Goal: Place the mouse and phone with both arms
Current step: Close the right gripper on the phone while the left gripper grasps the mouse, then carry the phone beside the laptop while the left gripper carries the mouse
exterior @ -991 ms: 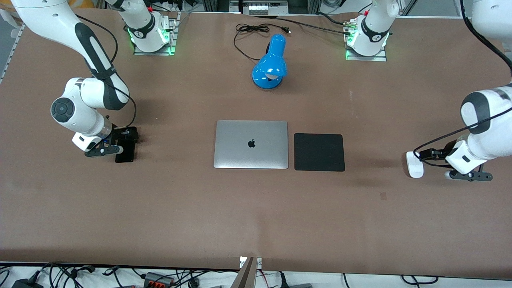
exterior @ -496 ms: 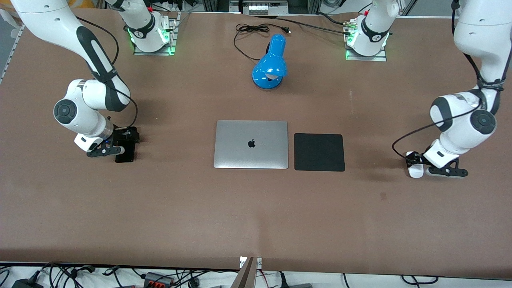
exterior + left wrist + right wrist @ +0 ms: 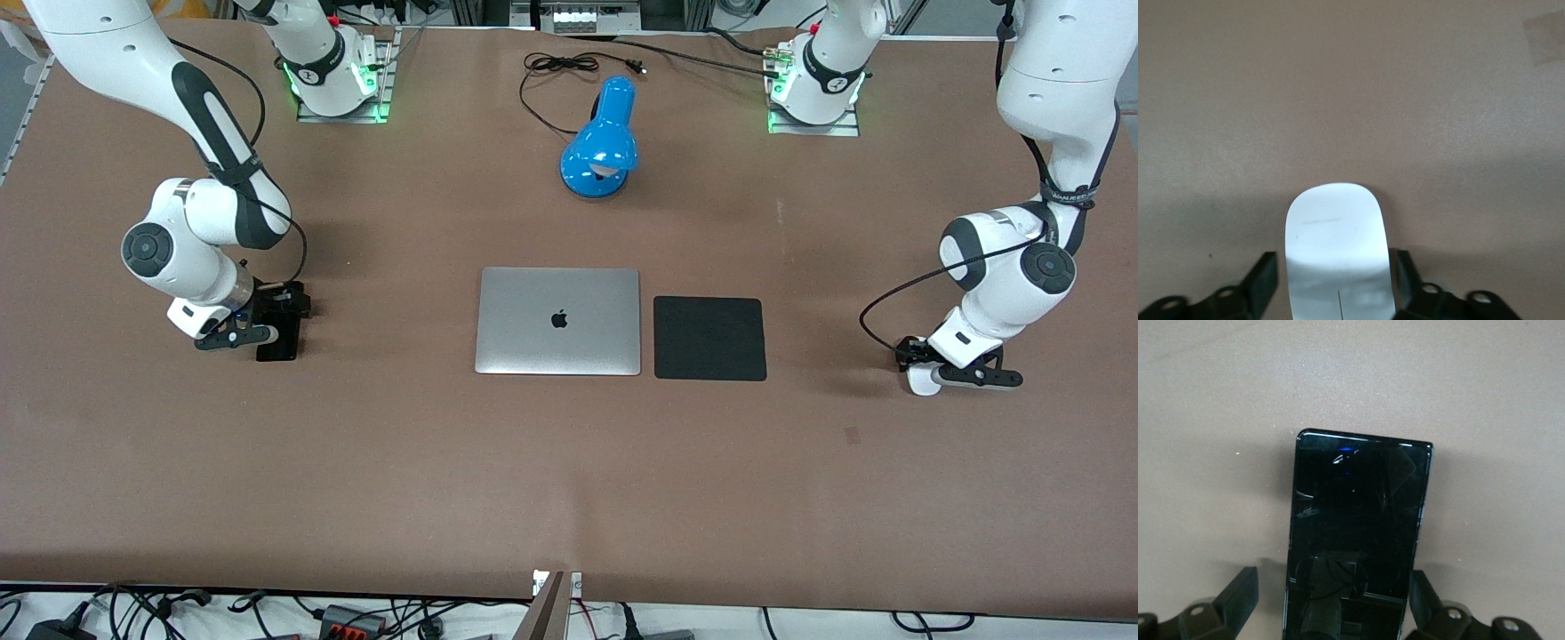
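The left gripper straddles the mouse, fingers spread; the right gripper likewise straddles the phone; bare table surrounds both.

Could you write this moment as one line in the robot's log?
left tool: open, straddling mouse | right tool: open, straddling phone | both on table

— What is lying on the brown table?
— A silver laptop beside a black mouse pad, a blue lamp; the phone is lying under the right gripper, the mouse under the left gripper.
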Robot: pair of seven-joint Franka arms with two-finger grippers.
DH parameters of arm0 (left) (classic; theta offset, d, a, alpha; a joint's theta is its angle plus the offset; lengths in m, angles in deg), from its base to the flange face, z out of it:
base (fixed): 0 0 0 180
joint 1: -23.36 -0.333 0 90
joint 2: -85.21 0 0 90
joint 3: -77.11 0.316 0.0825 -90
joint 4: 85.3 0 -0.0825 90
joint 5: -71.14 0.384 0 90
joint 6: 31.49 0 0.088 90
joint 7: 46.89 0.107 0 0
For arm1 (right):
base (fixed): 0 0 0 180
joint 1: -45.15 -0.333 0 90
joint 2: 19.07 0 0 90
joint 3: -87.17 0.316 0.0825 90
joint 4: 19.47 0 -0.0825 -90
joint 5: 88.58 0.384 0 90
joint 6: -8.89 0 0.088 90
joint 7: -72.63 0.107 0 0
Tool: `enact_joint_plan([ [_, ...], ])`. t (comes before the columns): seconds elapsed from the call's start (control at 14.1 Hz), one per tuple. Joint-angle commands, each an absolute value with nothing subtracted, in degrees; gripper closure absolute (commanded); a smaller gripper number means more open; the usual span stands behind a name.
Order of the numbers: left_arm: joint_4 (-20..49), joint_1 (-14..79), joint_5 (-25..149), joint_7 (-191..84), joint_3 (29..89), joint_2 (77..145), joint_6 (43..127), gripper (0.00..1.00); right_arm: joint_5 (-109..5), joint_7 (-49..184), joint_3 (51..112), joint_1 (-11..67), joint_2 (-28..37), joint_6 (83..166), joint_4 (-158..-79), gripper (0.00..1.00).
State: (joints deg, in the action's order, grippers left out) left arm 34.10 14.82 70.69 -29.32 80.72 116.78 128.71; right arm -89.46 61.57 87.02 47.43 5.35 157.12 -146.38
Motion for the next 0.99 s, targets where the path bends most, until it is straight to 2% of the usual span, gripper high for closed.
enact_joint_plan([
  [0.0,34.15,14.13,70.96,-28.08,80.28,117.21,129.01,0.58,-89.46,60.41,86.73,47.44,6.60,158.39,-146.21,0.00],
  [0.14,33.80,14.13,70.96,-28.09,80.19,116.42,128.74,0.64,-89.46,60.33,86.12,47.44,6.60,158.30,-146.21,0.00],
  [0.28,32.40,14.48,70.96,-26.86,80.10,113.35,122.54,0.63,-89.46,59.02,85.68,47.53,6.34,158.30,-146.21,0.00],
  [0.71,15.38,15.01,70.96,-26.76,78.97,106.05,84.69,0.63,-89.46,58.74,85.24,47.44,6.16,157.86,-146.03,0.00],
  [0.92,6.84,15.01,70.96,-28.78,75.81,105.96,71.56,0.66,-89.46,59.27,85.24,47.26,6.60,157.86,-146.03,0.00],
])
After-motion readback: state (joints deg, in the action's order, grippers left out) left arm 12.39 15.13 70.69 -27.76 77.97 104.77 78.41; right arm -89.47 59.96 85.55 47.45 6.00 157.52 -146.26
